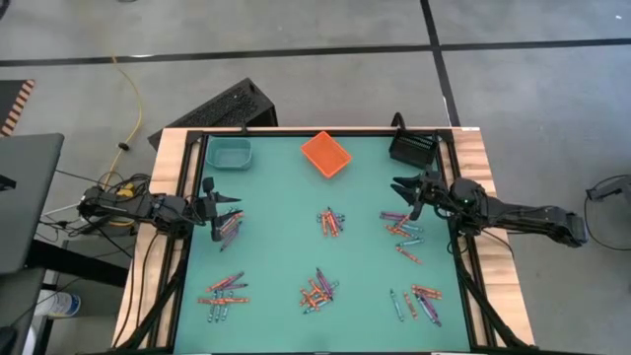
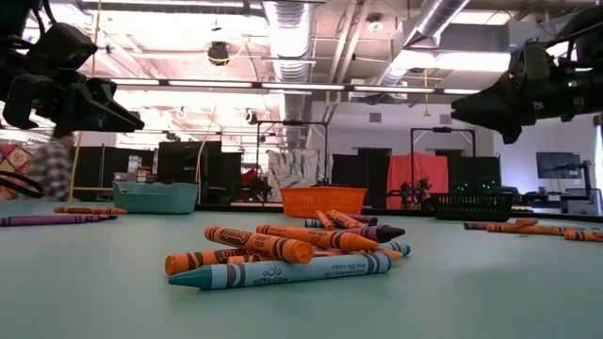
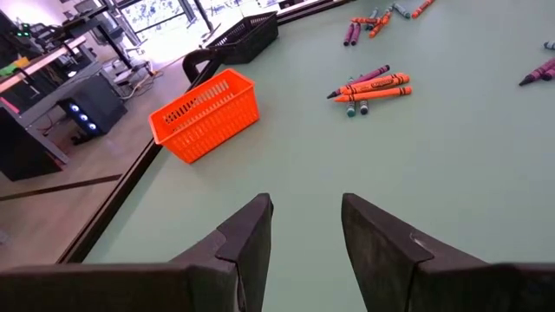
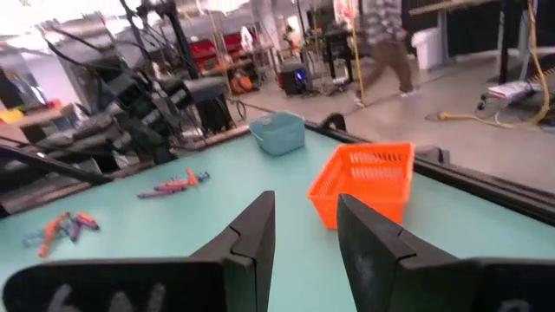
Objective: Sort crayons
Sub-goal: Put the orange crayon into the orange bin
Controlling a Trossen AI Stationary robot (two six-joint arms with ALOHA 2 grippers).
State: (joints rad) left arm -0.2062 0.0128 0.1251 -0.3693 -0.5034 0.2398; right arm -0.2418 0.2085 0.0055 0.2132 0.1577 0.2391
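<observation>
Crayons (image 1: 320, 291) lie in scattered piles across the table (image 1: 276, 247). Left gripper (image 1: 229, 205), at frame left, hovers over one pile; right gripper (image 1: 406, 187), at frame right, over another. Both empty, jaws narrowly parted.

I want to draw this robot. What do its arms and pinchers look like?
Both arms are dark, almost black, made of chunky jointed pieces with black cables trailing off. The left gripper and right gripper each have two flat, matte dark fingers with tapered tips.
</observation>
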